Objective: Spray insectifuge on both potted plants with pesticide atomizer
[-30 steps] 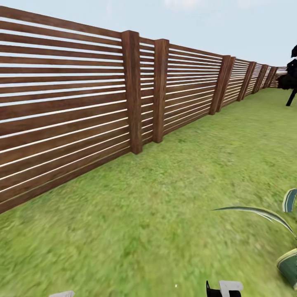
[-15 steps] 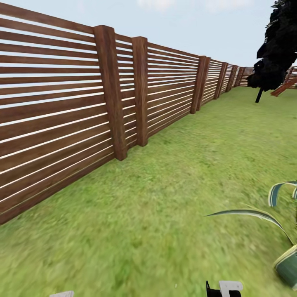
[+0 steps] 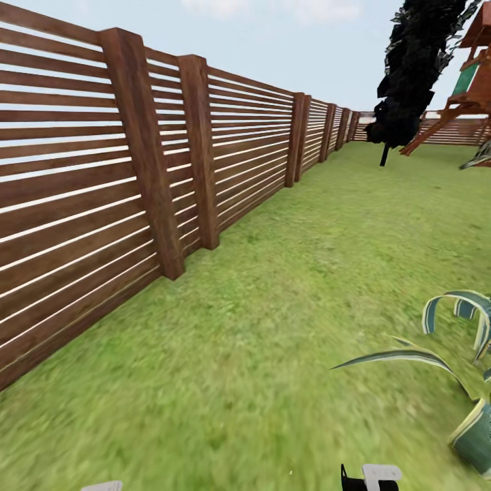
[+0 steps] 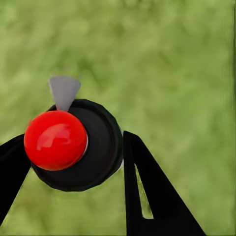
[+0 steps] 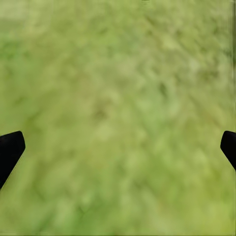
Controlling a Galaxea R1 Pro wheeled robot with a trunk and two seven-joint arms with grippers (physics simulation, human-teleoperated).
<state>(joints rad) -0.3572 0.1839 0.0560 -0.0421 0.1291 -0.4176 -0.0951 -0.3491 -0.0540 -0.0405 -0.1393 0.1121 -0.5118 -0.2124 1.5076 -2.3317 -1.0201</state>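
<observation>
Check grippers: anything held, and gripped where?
Left gripper holds the pesticide atomizer, fingers on either side of its black body below the red cap. Right gripper open, nothing held.

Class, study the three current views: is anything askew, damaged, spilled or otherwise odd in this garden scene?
Nothing stands out. The slatted wooden fence stands upright along the lawn. The left gripper grips a black, red-capped atomizer in its jaws; the right gripper is open over grass.

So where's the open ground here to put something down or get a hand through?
The lawn is open in a wide strip between the slatted fence and the striped agave, running on toward the dark tree. It is crowded low on the right, where agave leaves arch over the grass. Under the right tool lies bare grass.
</observation>
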